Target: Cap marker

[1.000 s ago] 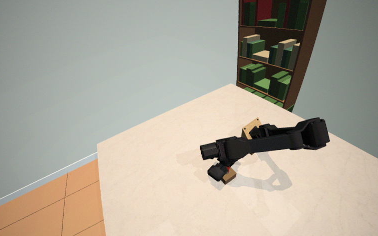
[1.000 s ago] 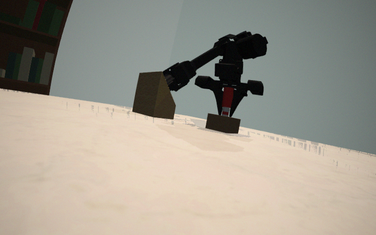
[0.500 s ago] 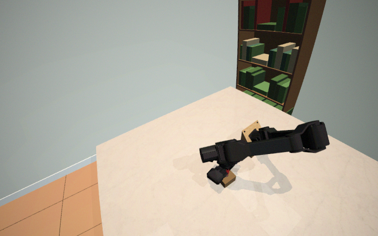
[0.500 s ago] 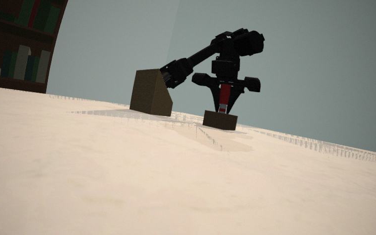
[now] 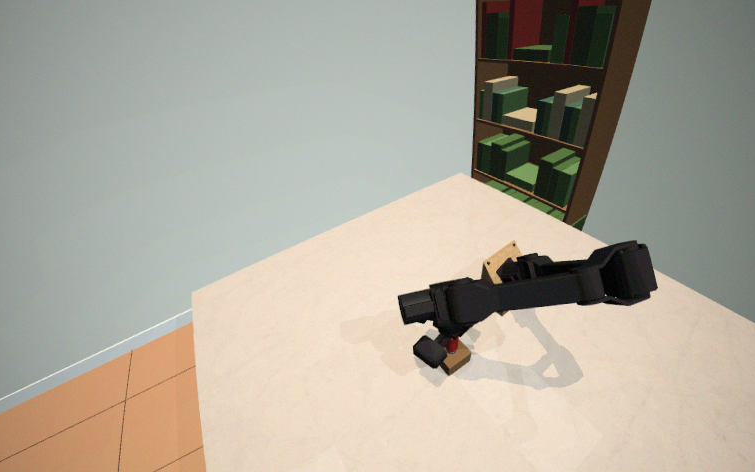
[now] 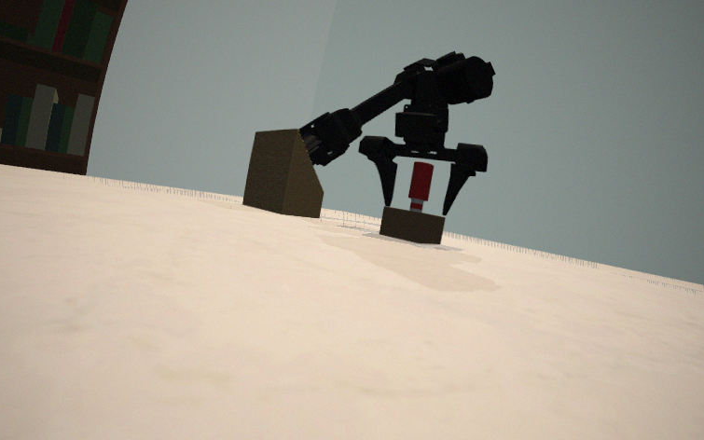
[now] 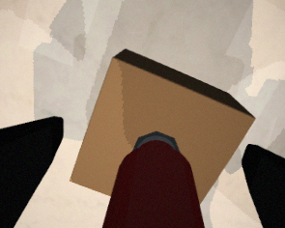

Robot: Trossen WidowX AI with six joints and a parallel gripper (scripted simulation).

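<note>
The red cap (image 5: 452, 344) (image 6: 421, 181) (image 7: 155, 193) sits upright over the top of the marker. A short grey and red part of the marker (image 6: 416, 205) shows between the cap and the brown holder block (image 5: 462, 361) (image 6: 411, 225) (image 7: 184, 111). The marker stands upright in the block. Whether the cap is fully clicked on cannot be told. My gripper (image 6: 417, 210) (image 7: 155, 140) is wide open, pointing down, with one finger on each side of the capped marker and a gap on both sides. Its fingertips are low, near the top of the block.
The arm reaches over from a wooden mounting block (image 5: 500, 262) (image 6: 270, 169) behind the holder. The pale table (image 5: 321, 375) (image 6: 234, 327) has the arm's shadows on it. A bookshelf (image 5: 617, 105) (image 6: 97, 103) stands beyond the table.
</note>
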